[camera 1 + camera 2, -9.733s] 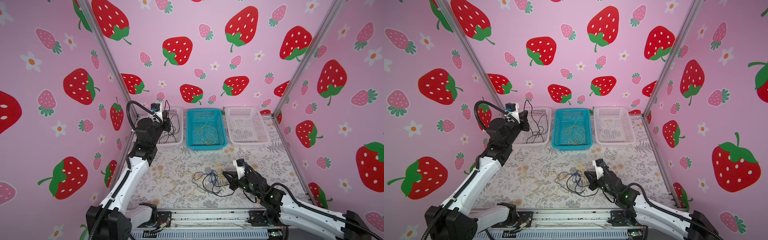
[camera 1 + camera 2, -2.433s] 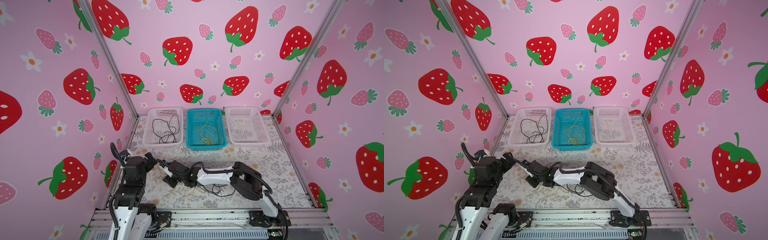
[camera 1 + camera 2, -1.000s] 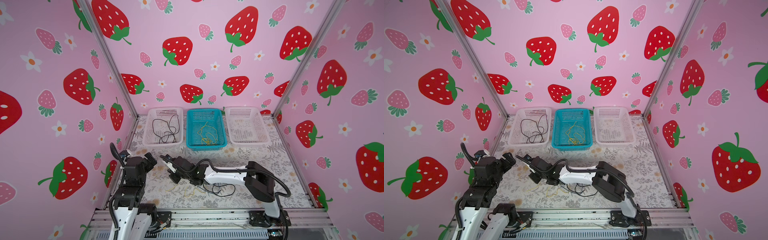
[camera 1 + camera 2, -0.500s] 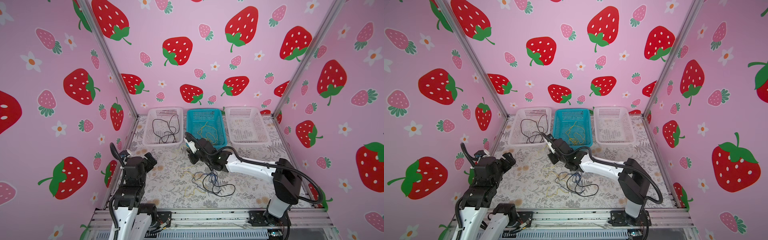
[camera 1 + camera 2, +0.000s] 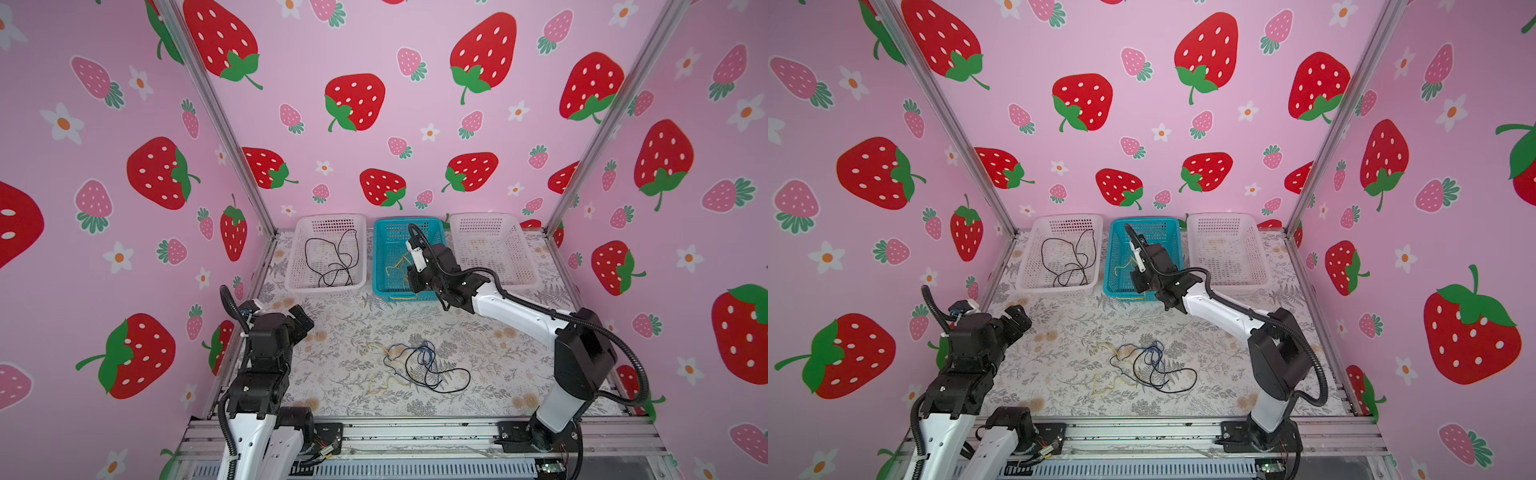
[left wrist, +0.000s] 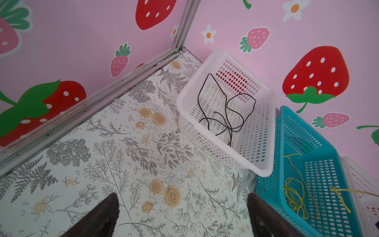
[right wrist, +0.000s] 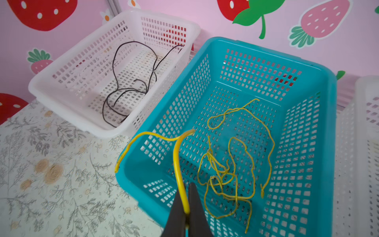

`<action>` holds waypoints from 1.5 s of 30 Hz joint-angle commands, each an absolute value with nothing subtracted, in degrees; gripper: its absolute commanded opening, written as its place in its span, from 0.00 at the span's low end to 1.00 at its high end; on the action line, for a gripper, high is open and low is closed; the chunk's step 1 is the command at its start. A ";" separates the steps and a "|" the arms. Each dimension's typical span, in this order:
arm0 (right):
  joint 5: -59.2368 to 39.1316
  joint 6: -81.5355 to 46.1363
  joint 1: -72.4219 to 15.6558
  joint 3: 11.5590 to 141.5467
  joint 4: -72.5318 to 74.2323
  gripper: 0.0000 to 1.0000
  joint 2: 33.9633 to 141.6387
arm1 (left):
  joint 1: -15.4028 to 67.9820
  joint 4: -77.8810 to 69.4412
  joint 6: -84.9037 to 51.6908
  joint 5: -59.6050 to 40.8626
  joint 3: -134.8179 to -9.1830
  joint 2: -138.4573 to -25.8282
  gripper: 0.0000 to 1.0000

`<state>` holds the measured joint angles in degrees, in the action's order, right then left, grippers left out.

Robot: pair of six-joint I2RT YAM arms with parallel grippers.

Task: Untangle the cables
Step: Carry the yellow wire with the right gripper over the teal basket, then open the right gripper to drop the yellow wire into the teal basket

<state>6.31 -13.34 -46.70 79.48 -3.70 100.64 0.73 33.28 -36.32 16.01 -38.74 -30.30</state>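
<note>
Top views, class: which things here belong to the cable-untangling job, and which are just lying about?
Job: tangled cables; yellow cable pinched in the shut right gripper; yellow cables in the blue basket; black cable in the left white basket; open left gripper.
Just there: right white basket; floral table cover; strawberry walls.

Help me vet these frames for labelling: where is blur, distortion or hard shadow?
Both top views: soft even light, no hard shadows, wide lens splaying the frame posts outward. Right wrist view: right pincer and the yellow cable it grips are soft, blue basket sharp. Left wrist view: left pincer is a dark blur, white basket sharp.
</note>
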 commanded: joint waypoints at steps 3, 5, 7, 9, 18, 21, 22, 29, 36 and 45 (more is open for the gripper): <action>4.05 -12.22 -44.20 86.66 -7.88 0.00 105.89 | 0.41 32.91 -37.35 16.61 -38.84 -30.24 0.99; 4.00 -12.13 -43.28 89.84 -9.60 0.00 108.46 | 0.39 32.95 -37.35 16.52 -38.85 -30.40 0.99; 3.78 -12.13 -42.53 92.52 -10.93 0.00 110.76 | 0.41 32.92 -37.35 16.44 -38.85 -30.35 0.99; 3.70 -12.04 -41.80 95.03 -12.08 0.00 112.93 | 0.37 32.84 -37.35 16.34 -38.85 -30.42 0.99; 3.25 -11.96 -40.08 104.16 -17.65 0.00 120.92 | 0.39 32.77 -37.44 16.02 -38.85 -30.44 0.99; 3.34 -11.95 -39.82 104.83 -18.17 0.02 121.90 | 0.44 32.70 -37.44 15.91 -38.85 -30.41 0.99; 3.42 -11.97 -39.79 104.89 -18.33 0.05 122.12 | 0.44 32.77 -37.44 15.91 -38.83 -30.49 0.99; 3.43 -12.13 -39.73 105.49 -18.72 0.18 121.60 | 0.53 32.69 -37.44 15.82 -38.85 -30.35 0.99; 2.12 -12.83 -39.73 104.72 -18.72 0.33 118.97 | 0.45 32.78 -37.45 16.00 -38.73 -30.19 0.99; -1.67 -16.38 -40.89 86.67 -9.81 0.61 104.33 | 0.45 32.72 -37.44 15.78 -38.76 -30.08 0.99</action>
<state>0.27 -15.09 -40.29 91.18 -14.22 109.75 0.73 33.26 -36.40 15.40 -38.74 -30.41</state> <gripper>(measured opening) 0.605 0.989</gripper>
